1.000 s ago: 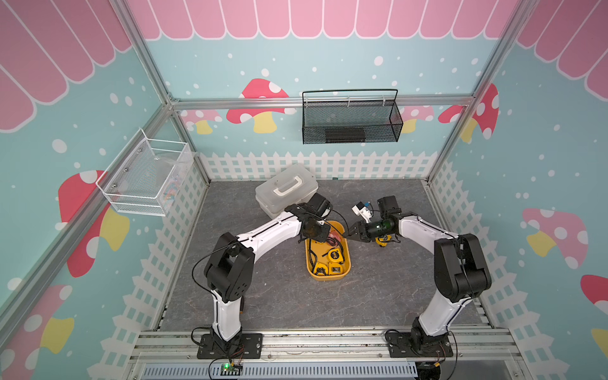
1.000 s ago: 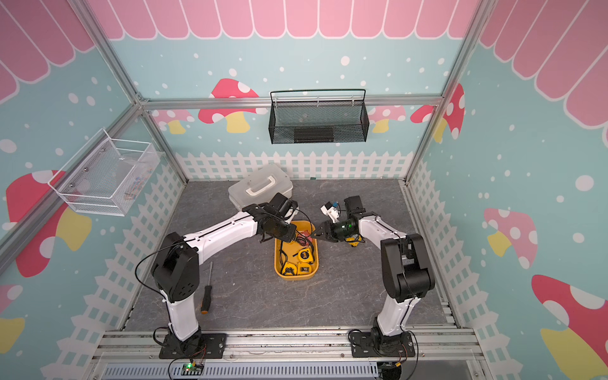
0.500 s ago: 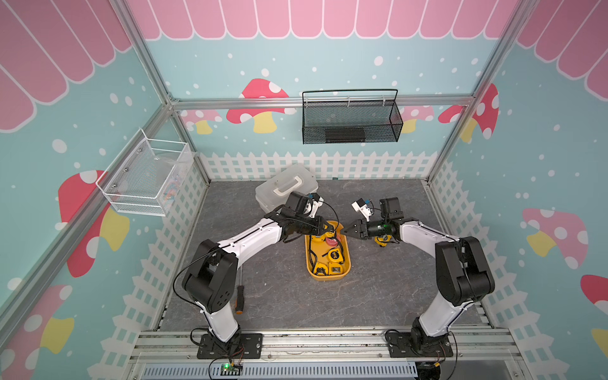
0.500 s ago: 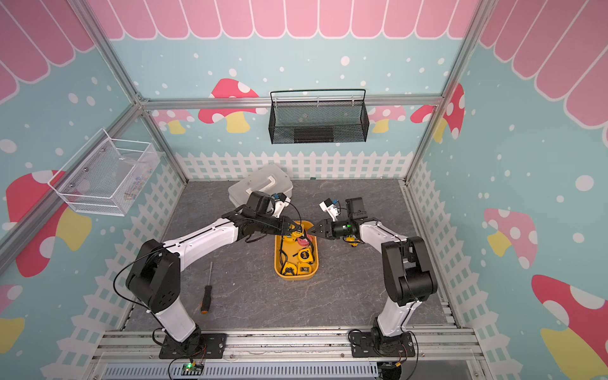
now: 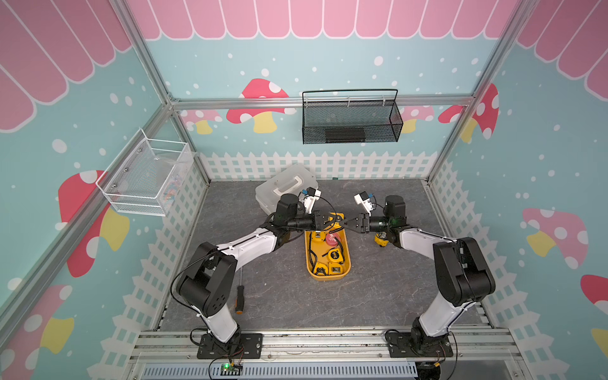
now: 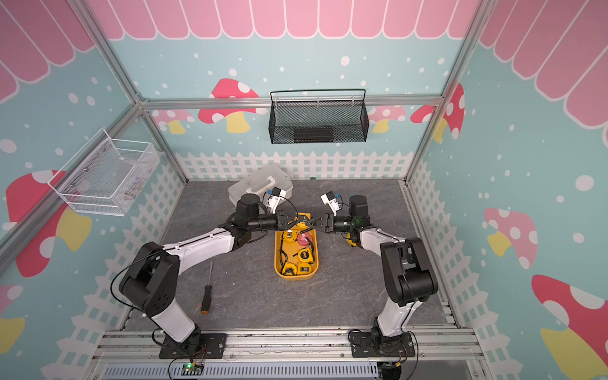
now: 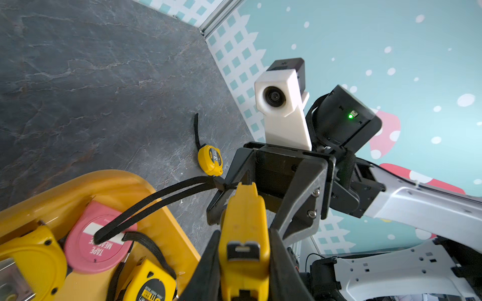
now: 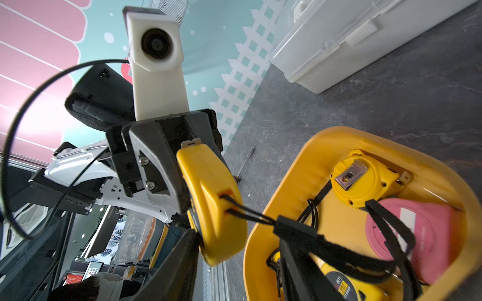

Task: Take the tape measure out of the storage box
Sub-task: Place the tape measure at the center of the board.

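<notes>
Since a second ago the left arm (image 5: 250, 243) has lifted a yellow tape measure (image 7: 243, 247) up out of the box (image 5: 329, 278). It has also turned level, and its elbow has swung out to its own side. The left jaws pinch the tape measure by its flat sides and hold it in the air over the far end of the box. Its black strap (image 7: 156, 200) trails down into the box and lies across a round pink tape measure (image 7: 96, 239) there.

The right jaws face the left ones from the opposite side, spread apart around the free end of the held tape measure. Whether they touch it cannot be told.

The yellow-orange box sits on the grey worktop (image 5: 279, 296) between the two arms, with more yellow tape measures (image 5: 335, 255) inside. A small yellow tape measure (image 5: 380, 238) lies on the worktop just beside the right arm (image 5: 424, 238), outside the box. A white lidded case (image 5: 286, 187) stands behind the left arm. A screwdriver (image 5: 240, 296) lies near that arm's base.
</notes>
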Motion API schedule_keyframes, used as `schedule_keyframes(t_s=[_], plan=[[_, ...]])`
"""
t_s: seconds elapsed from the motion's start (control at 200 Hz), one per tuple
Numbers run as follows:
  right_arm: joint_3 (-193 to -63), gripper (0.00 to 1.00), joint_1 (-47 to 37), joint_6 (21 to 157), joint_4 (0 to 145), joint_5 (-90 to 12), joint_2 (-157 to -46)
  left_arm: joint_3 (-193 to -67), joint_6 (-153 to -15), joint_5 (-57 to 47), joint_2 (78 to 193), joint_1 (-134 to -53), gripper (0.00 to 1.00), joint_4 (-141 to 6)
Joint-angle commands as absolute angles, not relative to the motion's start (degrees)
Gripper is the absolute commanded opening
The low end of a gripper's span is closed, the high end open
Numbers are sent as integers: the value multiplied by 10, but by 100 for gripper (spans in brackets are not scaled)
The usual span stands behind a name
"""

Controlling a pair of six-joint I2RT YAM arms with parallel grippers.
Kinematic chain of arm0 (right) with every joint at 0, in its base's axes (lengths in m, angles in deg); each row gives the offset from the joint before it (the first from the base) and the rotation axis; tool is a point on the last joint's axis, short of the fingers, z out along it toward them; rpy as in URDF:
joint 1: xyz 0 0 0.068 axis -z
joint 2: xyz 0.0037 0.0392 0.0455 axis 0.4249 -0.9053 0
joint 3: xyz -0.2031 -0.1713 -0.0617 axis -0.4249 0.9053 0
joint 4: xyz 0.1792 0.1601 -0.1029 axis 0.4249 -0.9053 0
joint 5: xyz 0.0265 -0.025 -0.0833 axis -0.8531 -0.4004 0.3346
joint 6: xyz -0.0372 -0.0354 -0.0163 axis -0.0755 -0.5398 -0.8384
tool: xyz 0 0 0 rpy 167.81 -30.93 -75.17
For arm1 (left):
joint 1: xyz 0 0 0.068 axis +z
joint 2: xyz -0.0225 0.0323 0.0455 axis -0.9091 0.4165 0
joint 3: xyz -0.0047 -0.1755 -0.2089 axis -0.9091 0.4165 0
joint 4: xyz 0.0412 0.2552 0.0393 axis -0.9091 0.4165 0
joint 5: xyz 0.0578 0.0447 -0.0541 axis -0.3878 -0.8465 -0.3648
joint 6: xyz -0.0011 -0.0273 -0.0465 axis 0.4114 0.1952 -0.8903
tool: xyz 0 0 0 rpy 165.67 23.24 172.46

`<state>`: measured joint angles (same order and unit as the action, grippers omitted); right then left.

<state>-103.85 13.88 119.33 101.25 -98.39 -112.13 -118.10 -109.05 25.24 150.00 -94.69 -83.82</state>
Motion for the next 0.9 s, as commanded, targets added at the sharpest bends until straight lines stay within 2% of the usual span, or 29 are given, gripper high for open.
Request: schedule_keyframes(t_s=[0.0,0.33,0.49,0.62,0.775,0.891], plan=[[-1028,51,139,1228,1071,-980,-1115,-1175,-1138,299,1496,-950,17,-942],[-1012,43,139,1308,1194,-977,-1132,-1170,-1206,315,1533,-961,17,-1040],[-1003,28,138,1372,1273,-975,-1157,-1169,-1207,313,1534,-962,17,-1042],[-1000,24,139,1394,1307,-970,-1169,-1166,-1206,314,1534,-961,18,-1036],[-1002,23,140,1379,1288,-971,-1157,-1160,-1201,306,1534,-961,33,-1025],[-1007,22,140,1344,1236,-970,-1142,-1160,-1190,297,1530,-961,48,-994]])
